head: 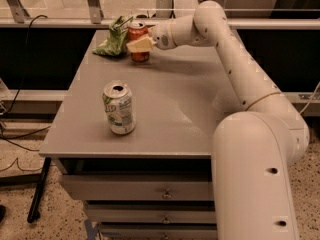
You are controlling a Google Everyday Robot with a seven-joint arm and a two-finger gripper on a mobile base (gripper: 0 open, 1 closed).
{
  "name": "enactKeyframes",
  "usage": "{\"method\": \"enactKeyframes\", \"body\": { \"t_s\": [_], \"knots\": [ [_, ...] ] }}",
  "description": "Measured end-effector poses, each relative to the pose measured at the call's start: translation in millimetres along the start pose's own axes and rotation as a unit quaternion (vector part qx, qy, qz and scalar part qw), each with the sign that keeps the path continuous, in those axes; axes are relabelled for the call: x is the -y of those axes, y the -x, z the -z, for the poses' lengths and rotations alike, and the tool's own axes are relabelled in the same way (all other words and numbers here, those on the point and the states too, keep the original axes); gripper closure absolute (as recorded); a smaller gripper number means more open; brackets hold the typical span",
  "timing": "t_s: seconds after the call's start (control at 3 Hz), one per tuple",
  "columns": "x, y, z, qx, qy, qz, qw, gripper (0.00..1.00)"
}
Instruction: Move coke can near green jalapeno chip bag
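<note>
The red coke can with a silver top stands upright near the far edge of the grey table. My gripper reaches in from the right and is opening to let go of the can, one cream finger across its front. The green jalapeno chip bag, light green and wrinkled, lies just left of the can, almost touching it.
A white-and-green can with an open silver top stands upright at the front left of the table. My white arm spans the right side of the table. Drawers sit under the tabletop. A railing and cables lie behind and to the left.
</note>
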State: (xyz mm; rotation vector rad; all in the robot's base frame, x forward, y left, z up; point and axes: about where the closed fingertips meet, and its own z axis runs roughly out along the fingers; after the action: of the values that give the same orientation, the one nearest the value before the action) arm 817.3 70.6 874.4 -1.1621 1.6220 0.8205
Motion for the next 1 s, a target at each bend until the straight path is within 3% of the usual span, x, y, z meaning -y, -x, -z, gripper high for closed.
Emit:
{"method": "enactKeyframes", "body": {
  "t_s": [0.33,0.67,1.0],
  "knots": [
    [-0.8,-0.8,-5.1,0.0,0.005,-0.001,1.0,0.12],
    [-0.4,-1.9,-5.5,-0.001,0.006,-0.002,1.0,0.0],
    [6.8,-2.6,15.6,-0.003,-0.011,0.004,0.9999,0.0]
  ]
}}
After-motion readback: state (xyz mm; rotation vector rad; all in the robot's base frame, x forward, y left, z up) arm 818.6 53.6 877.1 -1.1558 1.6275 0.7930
